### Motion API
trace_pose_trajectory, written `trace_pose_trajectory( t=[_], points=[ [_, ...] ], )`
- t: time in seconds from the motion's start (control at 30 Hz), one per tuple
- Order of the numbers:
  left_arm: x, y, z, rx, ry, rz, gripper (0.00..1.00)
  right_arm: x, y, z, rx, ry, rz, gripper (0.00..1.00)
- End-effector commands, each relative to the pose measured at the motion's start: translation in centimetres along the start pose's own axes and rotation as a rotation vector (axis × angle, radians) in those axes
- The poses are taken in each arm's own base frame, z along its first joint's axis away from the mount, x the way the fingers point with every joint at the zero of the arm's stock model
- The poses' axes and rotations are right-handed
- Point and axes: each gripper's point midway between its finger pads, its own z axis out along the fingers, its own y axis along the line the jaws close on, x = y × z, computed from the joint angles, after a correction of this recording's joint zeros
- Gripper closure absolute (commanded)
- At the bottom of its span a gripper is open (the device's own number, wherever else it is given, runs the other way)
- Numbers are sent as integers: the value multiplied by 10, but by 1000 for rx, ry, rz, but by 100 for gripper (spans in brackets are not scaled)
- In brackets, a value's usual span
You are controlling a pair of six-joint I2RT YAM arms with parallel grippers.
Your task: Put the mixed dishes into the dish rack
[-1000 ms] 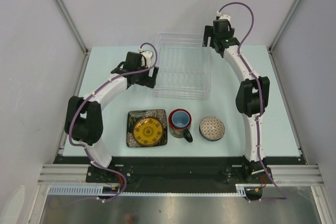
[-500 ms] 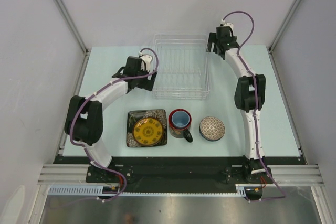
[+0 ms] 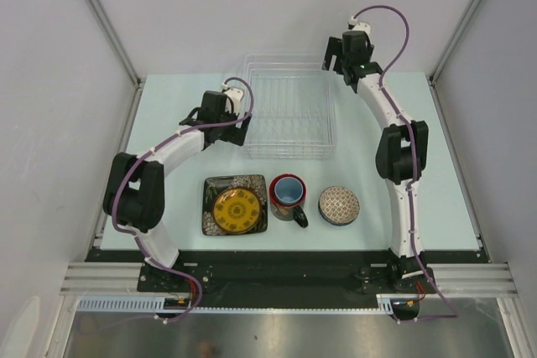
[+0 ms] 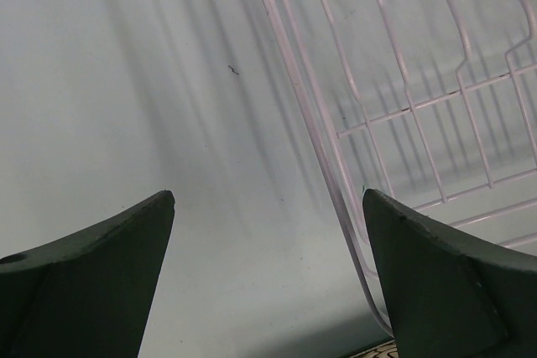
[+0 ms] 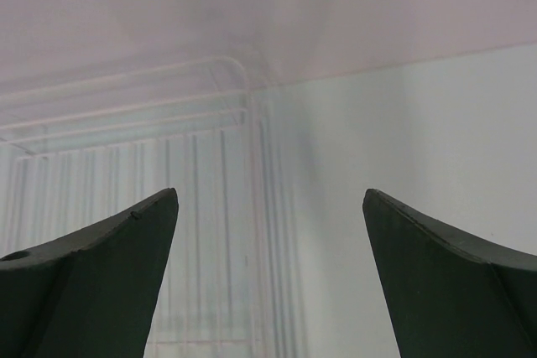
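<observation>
Open left hand [image 4: 268, 194] flanks the rack's [image 3: 289, 111] left wall; open right hand [image 5: 268, 193] hovers at its far-right corner. The clear, ribbed rack sits by the table's [image 3: 445, 173] far edge; plate [image 3: 235, 205], mug [image 3: 288, 194] and bowl [image 3: 339, 205] line the near edge.

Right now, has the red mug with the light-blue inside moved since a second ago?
No. The red mug sits as before, between the square dark plate and patterned bowl.

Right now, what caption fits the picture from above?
Left gripper and right gripper open beside the clear dish rack; square plate, red mug, patterned bowl wait unloaded.
</observation>
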Motion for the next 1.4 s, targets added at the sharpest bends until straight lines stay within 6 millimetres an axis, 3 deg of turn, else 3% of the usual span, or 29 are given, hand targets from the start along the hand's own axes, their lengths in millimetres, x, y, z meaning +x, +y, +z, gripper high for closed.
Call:
trace_pose_trajectory(
  t=[0.0, 0.03, 0.13, 0.17, 0.27, 0.57, 0.8, 0.87, 0.97, 1.0, 1.03, 1.1, 1.13, 1.17, 1.2, 1.23, 1.3, 1.37],
  points=[
    [-1, 5, -4, -19, -8, 24, 0, -21, 23, 6, -58, -60, 18, 2],
    [-1, 5, -4, -19, -8, 24, 0, -9, 24, 14, -59, -43, 12, 2],
    [0, 6, -2, -19, -8, 28, 0, -1, 20, 24, -49, -26, 12, 2],
    [0, 6, -2, -19, -7, 30, 0, 12, 16, 32, -37, -1, 10, 2],
    [-1, 7, -4, -24, -9, 31, 0, 26, 4, 43, -9, 28, 12, 3],
    [3, 19, -5, -51, -1, 41, 0, 49, -50, 52, 141, 84, -2, 4],
    [13, 37, 1, -110, 13, 59, 1, 32, -78, 28, 232, 56, -72, 5],
    [14, 44, 4, -133, 10, 65, 0, 40, -88, 22, 251, 77, -82, 5],
    [11, 57, 11, -168, 7, 75, 0, 35, -94, 8, 267, 70, -70, 5],
    [9, 65, 12, -189, 6, 73, 0, 51, -100, 6, 281, 100, -80, 5],
    [11, 69, 17, -196, 15, 73, 0, 40, -101, -4, 281, 81, -75, 5],
    [1, 82, 20, -227, 4, 64, 0, 55, -110, -12, 300, 109, -84, 5],
    [4, 86, 27, -231, 21, 63, 0, 48, -112, -22, 302, 96, -81, 5],
    [-8, 94, 28, -248, 0, 59, 0, 48, -115, -26, 303, 94, -74, 6],
    [-9, 97, 31, -261, 12, 59, 0, 62, -120, -30, 310, 121, -81, 6],
    [-20, 102, 37, -270, 5, 60, 0, 55, -121, -39, 310, 109, -77, 6],
    [-22, 107, 44, -277, 29, 49, 0, 70, -129, -46, 331, 141, -86, 6],
    [-35, 111, 55, -286, 17, 48, 0, 69, -131, -58, 334, 135, -71, 7]
  ],
)
